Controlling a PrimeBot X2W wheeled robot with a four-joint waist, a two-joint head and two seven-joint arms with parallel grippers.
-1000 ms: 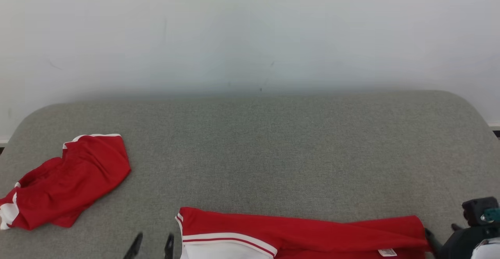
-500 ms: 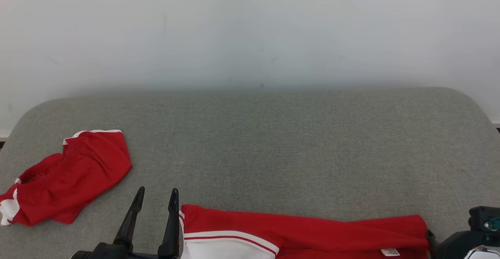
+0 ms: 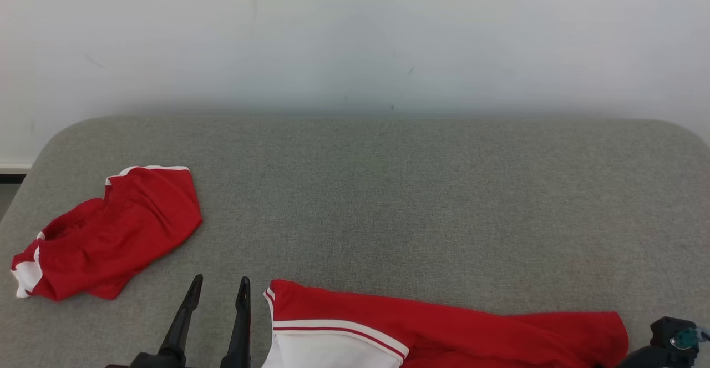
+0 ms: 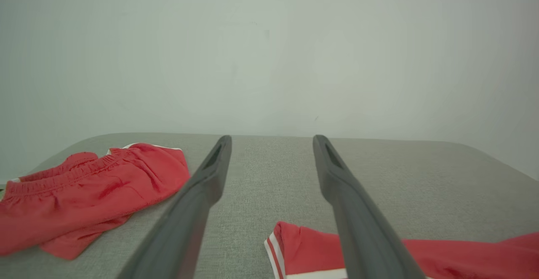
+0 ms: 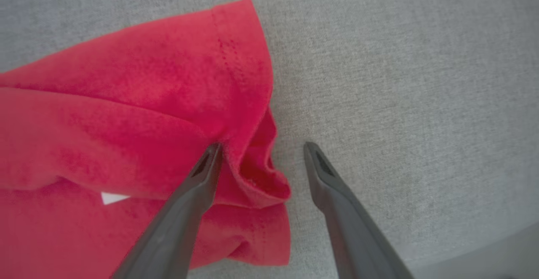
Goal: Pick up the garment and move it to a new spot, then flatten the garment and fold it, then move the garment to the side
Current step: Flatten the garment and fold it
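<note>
Jaws both apart: left empty beside garment [image 3: 444, 329]; right downward astride its hem, perhaps in contact.

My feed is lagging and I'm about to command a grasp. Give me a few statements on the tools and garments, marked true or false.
1. The left tool is open and holds nothing. True.
2. The red shorts lie on top of the red-and-white shirt. False: they lie apart, with the shorts at the table's left.
3. The right tool is shut on the shirt. False: it is open, with its fingers astride the shirt's edge.
4. The shirt lies along the near edge of the grey table. True.
</note>
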